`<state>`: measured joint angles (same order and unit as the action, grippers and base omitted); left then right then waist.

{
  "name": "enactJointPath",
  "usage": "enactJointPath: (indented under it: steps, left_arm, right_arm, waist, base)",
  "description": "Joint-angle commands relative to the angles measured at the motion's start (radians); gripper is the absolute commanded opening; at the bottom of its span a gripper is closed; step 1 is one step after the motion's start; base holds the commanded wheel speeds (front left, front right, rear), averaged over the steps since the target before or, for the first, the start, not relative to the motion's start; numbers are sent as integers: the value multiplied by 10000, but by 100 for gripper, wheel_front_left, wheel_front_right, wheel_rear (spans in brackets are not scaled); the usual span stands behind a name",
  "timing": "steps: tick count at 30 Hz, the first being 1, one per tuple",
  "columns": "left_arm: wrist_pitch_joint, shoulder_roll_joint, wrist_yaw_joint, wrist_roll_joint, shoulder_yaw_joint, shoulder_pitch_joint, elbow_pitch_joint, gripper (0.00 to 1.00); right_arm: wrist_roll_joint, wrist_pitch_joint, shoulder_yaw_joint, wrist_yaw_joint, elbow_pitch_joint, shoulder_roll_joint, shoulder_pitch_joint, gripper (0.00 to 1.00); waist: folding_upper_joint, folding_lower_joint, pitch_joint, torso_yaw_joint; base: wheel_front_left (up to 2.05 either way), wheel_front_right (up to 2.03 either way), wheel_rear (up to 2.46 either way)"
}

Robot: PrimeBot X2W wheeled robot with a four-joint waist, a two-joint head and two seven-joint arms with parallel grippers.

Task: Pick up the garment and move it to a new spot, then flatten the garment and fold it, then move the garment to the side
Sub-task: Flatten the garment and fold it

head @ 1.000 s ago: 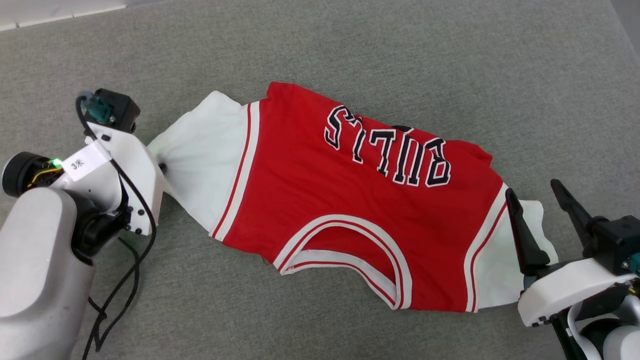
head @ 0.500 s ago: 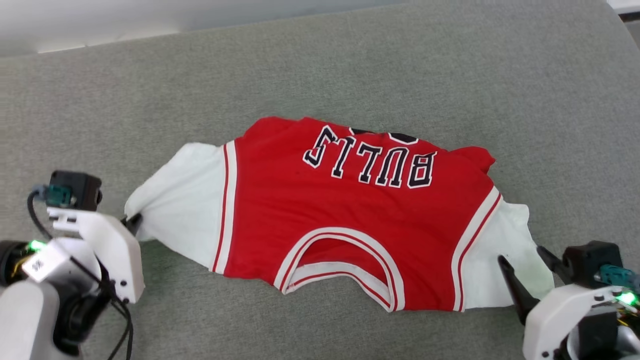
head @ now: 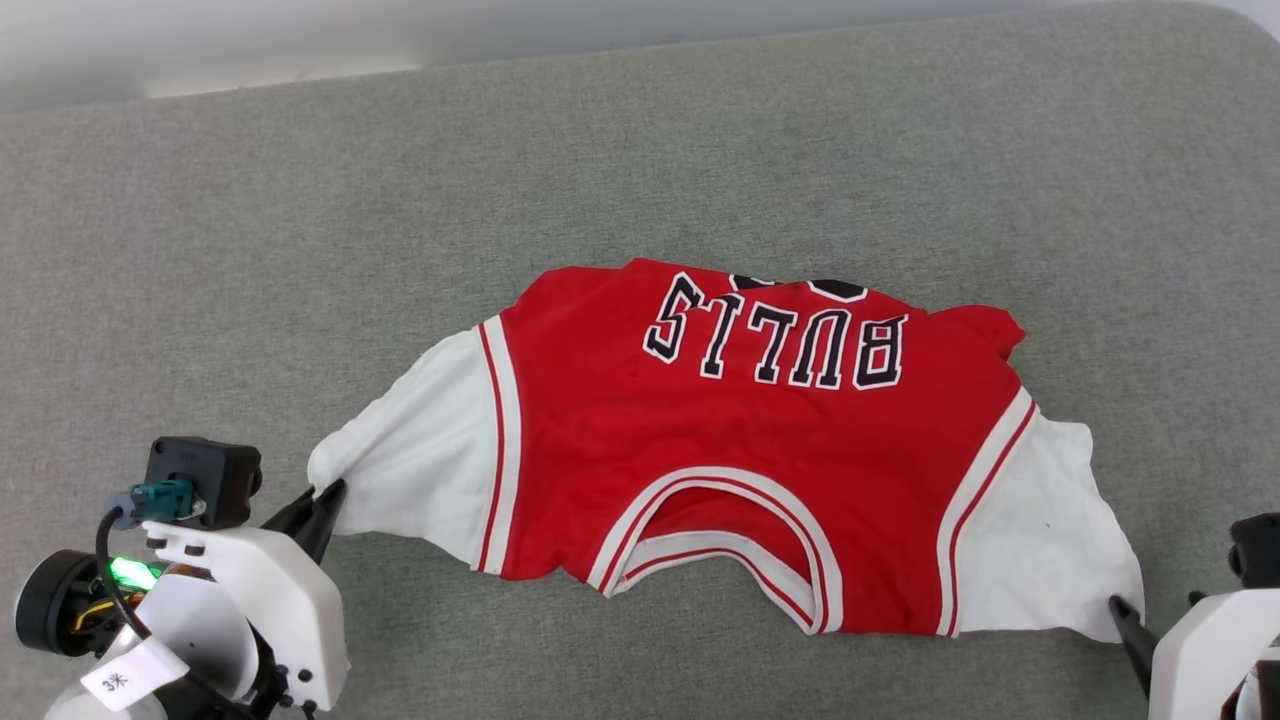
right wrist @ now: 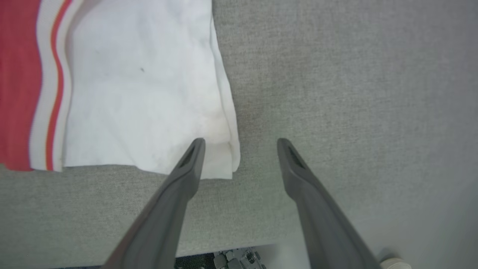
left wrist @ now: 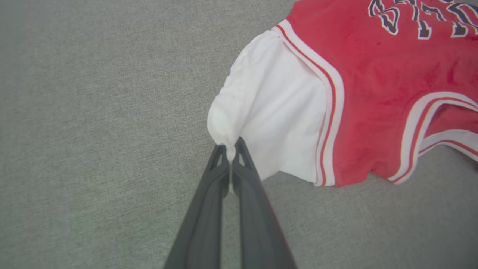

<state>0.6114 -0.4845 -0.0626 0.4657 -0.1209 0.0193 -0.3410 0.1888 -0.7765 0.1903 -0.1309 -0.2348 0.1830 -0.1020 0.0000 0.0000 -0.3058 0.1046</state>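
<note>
The garment (head: 750, 450), a red jersey with white sleeves and upside-down "BULLS" lettering, lies spread on the grey surface, collar toward me. At the lower left, my left gripper (head: 325, 497) is shut on the tip of the left white sleeve. The left wrist view shows that gripper (left wrist: 229, 149) pinching a bunched bit of the garment (left wrist: 373, 93). My right gripper (head: 1125, 608) sits at the lower right, by the right sleeve's near corner. In the right wrist view this gripper (right wrist: 241, 144) stands open, one finger over the garment (right wrist: 142, 93) at its white corner and the other over bare surface.
A grey fabric-covered surface (head: 640, 150) carries the jersey, with wide bare room behind and to both sides. Its far edge meets a pale floor at the top of the head view. Its near edge (right wrist: 224, 250) shows just below my right gripper's fingers.
My left gripper has shut on the left sleeve's tip. The head camera has shifted, so the whole scene sits differently. My right gripper, still open, now stands at the right sleeve's near corner.
</note>
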Motion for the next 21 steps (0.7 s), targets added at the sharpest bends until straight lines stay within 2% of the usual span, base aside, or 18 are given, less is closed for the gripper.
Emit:
enactJointPath:
  steps: [1,10,16,17,19,21]
  left_arm:
    - [-57,31,-70,-80,-19,-124,-129,0]
    - [69,8,-78,-222,-270,-83,-654,0]
    - [89,-56,-18,-146,-297,17,-662,0]
    - [89,-65,-2,-128,-303,48,-650,0]
    - [63,-77,20,-99,-308,80,-617,0]
    - [8,-9,28,18,-286,66,-560,0]
  right_arm:
    - [14,-54,-12,3,139,-50,51,100]
    - [90,163,-401,3,1527,-163,455,100]
    - [256,226,-1249,-55,2340,-200,537,100]
    - [291,225,-1402,-58,2464,-197,546,97]
    - [452,251,-1657,-61,2689,-239,584,0]
    - [565,286,-1801,-63,2902,-205,626,0]
  waist:
    - [0,0,-22,-43]
    - [0,0,-242,-178]
    - [0,0,-383,-249]
    - [0,0,-400,-264]
    - [0,0,-416,-297]
    - [0,0,-400,-326]
  base:
    - [0,0,0]
    - [0,0,0]
    - [0,0,0]
    - [0,0,0]
    - [0,0,0]
    - [0,0,0]
